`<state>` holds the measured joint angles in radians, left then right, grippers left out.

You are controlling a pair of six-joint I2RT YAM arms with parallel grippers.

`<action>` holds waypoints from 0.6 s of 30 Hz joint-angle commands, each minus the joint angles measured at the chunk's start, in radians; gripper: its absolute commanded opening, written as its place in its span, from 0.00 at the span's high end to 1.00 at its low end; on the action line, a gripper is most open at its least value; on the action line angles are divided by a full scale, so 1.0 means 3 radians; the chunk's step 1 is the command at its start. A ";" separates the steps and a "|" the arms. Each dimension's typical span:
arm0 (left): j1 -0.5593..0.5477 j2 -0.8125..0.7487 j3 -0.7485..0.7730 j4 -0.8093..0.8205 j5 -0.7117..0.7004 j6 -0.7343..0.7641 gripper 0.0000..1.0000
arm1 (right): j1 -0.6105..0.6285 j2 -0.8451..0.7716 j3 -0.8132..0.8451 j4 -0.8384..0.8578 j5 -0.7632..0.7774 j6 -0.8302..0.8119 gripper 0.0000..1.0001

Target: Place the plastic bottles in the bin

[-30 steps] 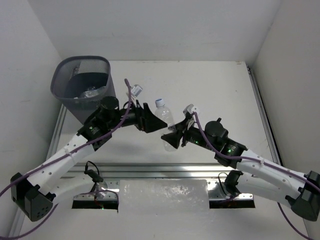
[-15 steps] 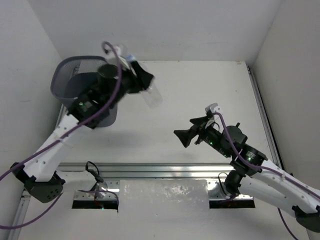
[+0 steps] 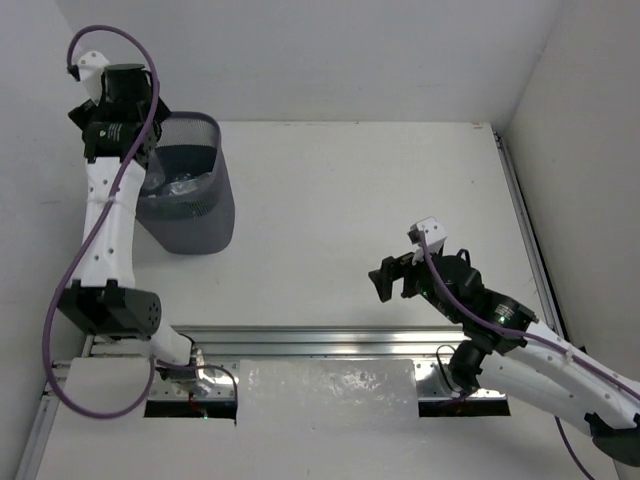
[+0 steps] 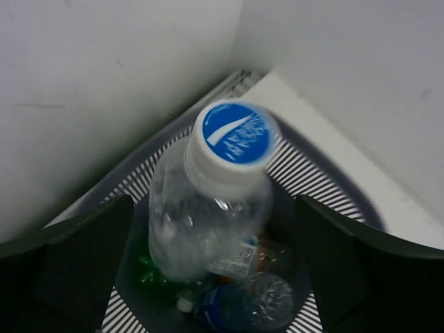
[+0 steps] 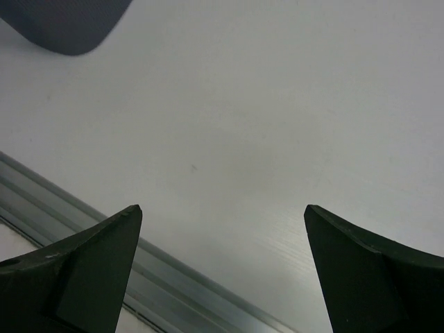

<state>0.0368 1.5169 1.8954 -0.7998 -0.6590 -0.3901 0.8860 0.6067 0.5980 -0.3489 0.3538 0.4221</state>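
White tabletop — tapered wire-mesh bin holds crinkled clear bottles.

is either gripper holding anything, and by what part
Nothing held. Left gripper is open, clear of the bottle in the bin; right gripper is open, empty.

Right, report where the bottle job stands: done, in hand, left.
Done: other bottles already lie at the bottom of the bin. In hand: nothing; a clear blue-capped bottle has been let go into the bin, between the open fingers of the left tool. Left: no bottle shows on the table, and the right tool is open and empty, so this looks like the last one.
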 commanded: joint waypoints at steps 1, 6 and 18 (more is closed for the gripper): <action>0.0036 -0.0025 0.0171 -0.0131 0.0512 0.0058 0.00 | 0.0007 -0.0059 0.0190 -0.0319 0.0073 0.0019 0.01; -0.0066 -0.0478 -0.0110 -0.0085 0.0938 0.0277 0.00 | 0.0007 -0.0140 0.0542 -0.0892 0.0496 0.0188 0.01; -0.0368 -0.3214 -0.2761 0.0477 0.2691 0.0135 0.00 | 0.0007 -0.0529 0.1203 -0.2202 0.0978 0.0194 0.01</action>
<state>-0.0647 0.6147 1.2125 -0.7090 -0.0387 -0.3233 0.8860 0.4824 0.9436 -0.9268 0.6060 0.5007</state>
